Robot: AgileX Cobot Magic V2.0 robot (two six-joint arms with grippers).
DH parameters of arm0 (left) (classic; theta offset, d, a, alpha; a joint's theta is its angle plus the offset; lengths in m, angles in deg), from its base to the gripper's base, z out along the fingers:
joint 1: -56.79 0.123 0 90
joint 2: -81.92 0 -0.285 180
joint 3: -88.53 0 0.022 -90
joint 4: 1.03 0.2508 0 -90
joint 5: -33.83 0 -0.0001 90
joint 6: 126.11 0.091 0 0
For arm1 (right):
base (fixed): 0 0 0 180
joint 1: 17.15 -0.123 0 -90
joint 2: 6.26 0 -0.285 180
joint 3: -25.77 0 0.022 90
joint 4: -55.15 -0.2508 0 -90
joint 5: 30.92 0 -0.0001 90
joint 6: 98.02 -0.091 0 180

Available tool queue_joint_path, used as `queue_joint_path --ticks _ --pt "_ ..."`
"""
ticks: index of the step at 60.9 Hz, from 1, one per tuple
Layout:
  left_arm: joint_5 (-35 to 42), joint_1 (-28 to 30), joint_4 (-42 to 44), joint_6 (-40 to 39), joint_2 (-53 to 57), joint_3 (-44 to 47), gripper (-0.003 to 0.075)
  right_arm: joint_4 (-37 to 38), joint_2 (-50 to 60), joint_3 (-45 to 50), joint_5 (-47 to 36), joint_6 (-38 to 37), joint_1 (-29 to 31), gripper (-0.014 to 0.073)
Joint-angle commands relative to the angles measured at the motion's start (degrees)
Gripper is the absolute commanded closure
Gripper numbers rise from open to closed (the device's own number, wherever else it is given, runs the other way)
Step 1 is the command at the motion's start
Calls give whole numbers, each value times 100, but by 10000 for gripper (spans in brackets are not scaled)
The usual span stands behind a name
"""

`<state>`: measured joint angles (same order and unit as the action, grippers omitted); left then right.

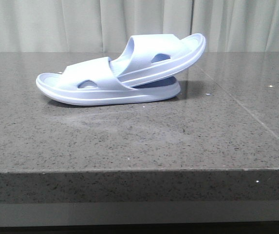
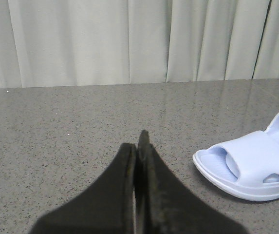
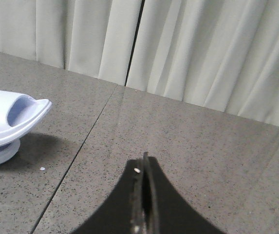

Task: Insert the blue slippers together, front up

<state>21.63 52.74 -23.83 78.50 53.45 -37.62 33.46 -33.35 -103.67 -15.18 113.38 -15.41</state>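
Note:
Two pale lavender-blue slippers lie on the grey stone table. The lower slipper rests flat, sole down. The upper slipper has one end pushed under the lower one's strap, and its other end is tilted up to the right. My left gripper is shut and empty, apart from the lower slipper's end in the left wrist view. My right gripper is shut and empty, apart from the upper slipper's raised end in the right wrist view. Neither gripper shows in the front view.
The grey speckled stone table has a front edge near the camera and a seam line running to the right. Pale curtains hang behind the table.

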Motion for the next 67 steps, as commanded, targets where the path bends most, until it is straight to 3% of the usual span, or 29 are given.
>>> queue_joint_path --ticks 1,38,40,46,50,56,67 --pt "476 -49 -41 -32 -31 -141 739 -55 -26 -151 -477 64 -2 653" --pt "477 -49 104 -73 -31 -69 739 -55 -26 -151 -477 64 -2 653" --pt "477 -71 405 -259 -20 -37 739 -55 -26 -151 -477 64 -2 653" --pt "464 -179 1999 -2194 99 110 739 -55 -26 -151 -472 64 -2 653" --pt "475 -322 2648 -2935 192 261 739 -55 -26 -151 -470 64 -2 653" --pt "475 -541 2727 -2970 456 572 739 -55 -26 -151 -470 64 -2 653" --pt "475 -380 2468 -2970 1107 1196 739 -55 -26 -151 -464 64 -2 653"
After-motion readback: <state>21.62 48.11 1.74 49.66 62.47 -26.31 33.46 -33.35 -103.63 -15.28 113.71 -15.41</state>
